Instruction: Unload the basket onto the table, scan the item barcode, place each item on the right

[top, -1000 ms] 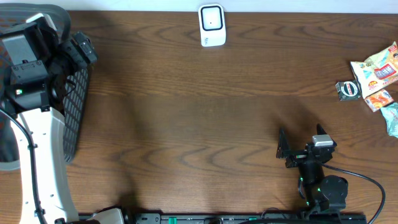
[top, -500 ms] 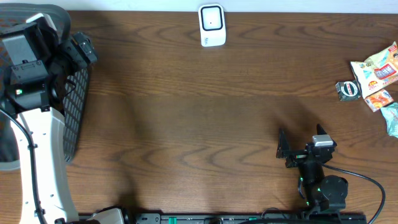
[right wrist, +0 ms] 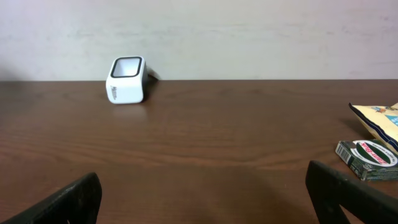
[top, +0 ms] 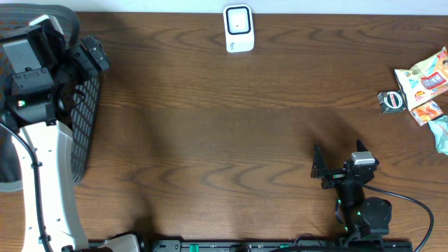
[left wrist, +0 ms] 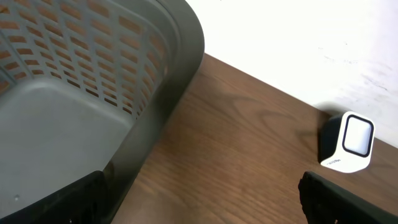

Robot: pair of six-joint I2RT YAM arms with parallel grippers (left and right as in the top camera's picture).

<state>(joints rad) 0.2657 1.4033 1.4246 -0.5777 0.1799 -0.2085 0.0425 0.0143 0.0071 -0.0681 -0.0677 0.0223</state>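
1. The left gripper (left wrist: 202, 202) hangs over the table's left end, jaws spread wide and empty, beside the rim of a grey basket (left wrist: 155, 93).
2. The right gripper (right wrist: 208, 199) sits low near the front edge, its jaws also wide and holding nothing.
3. A white scanner (top: 238, 29) stands at the far edge of the wooden table (top: 210, 140).
4. Snack packets (top: 422, 84) lie bunched at the table's right edge, well apart from the scanner and both grippers.
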